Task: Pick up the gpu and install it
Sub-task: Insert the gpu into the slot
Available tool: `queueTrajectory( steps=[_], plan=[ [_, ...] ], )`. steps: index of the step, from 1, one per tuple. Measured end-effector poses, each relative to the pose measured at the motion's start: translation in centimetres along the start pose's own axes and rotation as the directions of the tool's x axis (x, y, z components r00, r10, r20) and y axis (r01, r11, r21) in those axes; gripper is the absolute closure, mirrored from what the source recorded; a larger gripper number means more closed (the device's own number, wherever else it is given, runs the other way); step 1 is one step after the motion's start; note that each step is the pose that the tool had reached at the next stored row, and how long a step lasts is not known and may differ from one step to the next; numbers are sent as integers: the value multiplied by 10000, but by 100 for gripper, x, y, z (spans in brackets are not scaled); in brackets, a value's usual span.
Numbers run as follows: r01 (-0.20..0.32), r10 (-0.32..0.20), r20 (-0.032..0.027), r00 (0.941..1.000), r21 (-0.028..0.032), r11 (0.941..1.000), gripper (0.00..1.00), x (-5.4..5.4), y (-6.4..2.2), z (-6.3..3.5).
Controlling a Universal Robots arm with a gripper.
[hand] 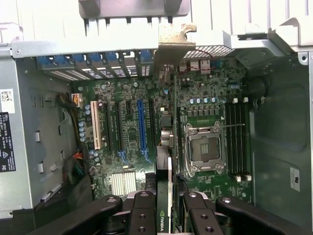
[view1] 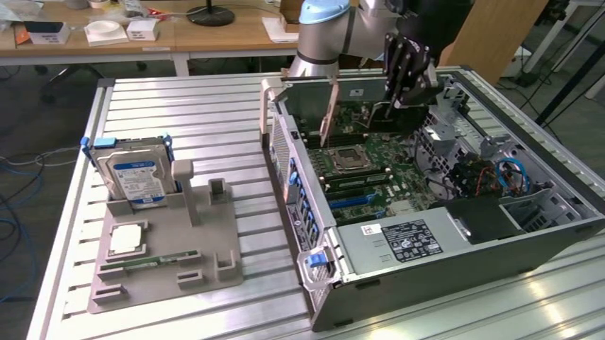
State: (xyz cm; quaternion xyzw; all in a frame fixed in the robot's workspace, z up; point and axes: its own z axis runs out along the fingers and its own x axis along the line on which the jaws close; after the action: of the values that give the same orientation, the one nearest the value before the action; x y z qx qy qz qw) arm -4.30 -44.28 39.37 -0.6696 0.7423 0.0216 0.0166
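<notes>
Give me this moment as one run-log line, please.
gripper: shut on graphics card | card on edge over motherboard in open computer case | seated: cannot tell

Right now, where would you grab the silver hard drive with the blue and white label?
Probably its exposed top half, from straight above, pinching the two broad faces: the silver hard drive stands upright in the grey slotted holder, lower part buried, blue rails on its side edges.
</notes>
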Motion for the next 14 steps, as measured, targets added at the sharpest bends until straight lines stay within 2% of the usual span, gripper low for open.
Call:
queueTrajectory(
  steps=[14],
  plan=[
    [0, 0, 0, 10000, 0, 10000, 74, 3, -1, 50]
  ],
)
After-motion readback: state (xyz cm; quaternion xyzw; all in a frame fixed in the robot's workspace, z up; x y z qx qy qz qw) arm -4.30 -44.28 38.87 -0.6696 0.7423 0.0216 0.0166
